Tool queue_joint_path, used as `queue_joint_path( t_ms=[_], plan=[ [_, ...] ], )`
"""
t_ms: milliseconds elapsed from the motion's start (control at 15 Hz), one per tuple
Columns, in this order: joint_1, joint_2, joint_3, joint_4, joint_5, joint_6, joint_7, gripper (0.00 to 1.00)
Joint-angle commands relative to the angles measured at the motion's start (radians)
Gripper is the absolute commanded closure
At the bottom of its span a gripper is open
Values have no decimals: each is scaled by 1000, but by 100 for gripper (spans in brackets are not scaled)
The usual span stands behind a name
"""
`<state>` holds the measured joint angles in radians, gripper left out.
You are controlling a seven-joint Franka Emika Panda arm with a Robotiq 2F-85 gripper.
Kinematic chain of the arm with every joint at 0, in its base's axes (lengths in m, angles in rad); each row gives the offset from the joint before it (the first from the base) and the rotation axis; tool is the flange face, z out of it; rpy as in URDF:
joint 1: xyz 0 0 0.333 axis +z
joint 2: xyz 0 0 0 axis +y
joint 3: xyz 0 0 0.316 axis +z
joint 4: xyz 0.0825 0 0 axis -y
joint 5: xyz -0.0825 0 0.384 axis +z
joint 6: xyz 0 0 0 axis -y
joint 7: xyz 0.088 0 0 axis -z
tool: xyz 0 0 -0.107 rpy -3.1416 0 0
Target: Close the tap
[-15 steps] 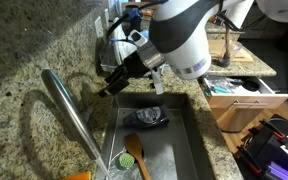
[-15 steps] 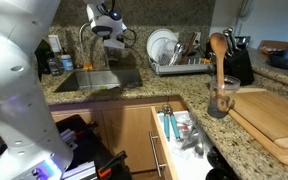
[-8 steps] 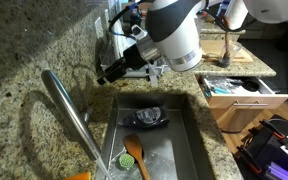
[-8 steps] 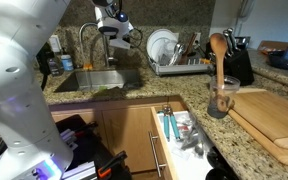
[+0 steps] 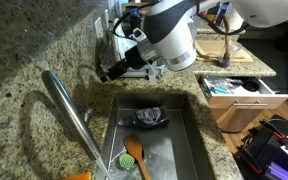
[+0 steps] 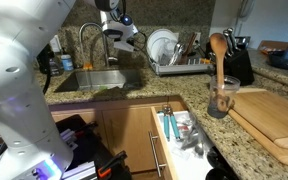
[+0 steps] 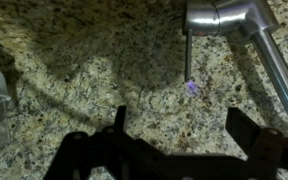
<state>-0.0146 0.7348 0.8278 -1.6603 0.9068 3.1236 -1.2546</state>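
Gripper [image 7: 179,128]: jaws spread wide and holding nothing, poised over the speckled granite countertop [image 7: 64,60].
Tap [image 7: 224,15]: brushed metal base ahead of the jaws, slightly toward the right jaw; its spout [image 7: 279,70] runs back past the outside of that jaw.
Lever [image 7: 188,60]: thin rod pointing from the base toward the gap between the jaws, roughly centred, touching neither.
Handling: probably rigid, fixed and smooth; the slim lever may slip under a loose pinch and should pivot with light force.
Hold: near the lever's free tip, one jaw on each side.
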Motion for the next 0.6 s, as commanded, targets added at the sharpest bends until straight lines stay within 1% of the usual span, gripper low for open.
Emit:
queue_joint_path(
  t_ms=[0, 133, 200, 333, 467, 533],
  plan=[
    [0, 12, -1, 9, -2, 0, 0, 0],
    [2, 22, -1, 16, -3, 0, 0, 0],
    [14, 16, -23, 17, -4, -8, 21, 0],
    [56, 34, -88, 49, -14, -7, 76, 0],
    [118, 48, -179, 76, -31, -20, 154, 0],
    [64, 27, -112, 35, -15, -2, 102, 0]
  ],
)
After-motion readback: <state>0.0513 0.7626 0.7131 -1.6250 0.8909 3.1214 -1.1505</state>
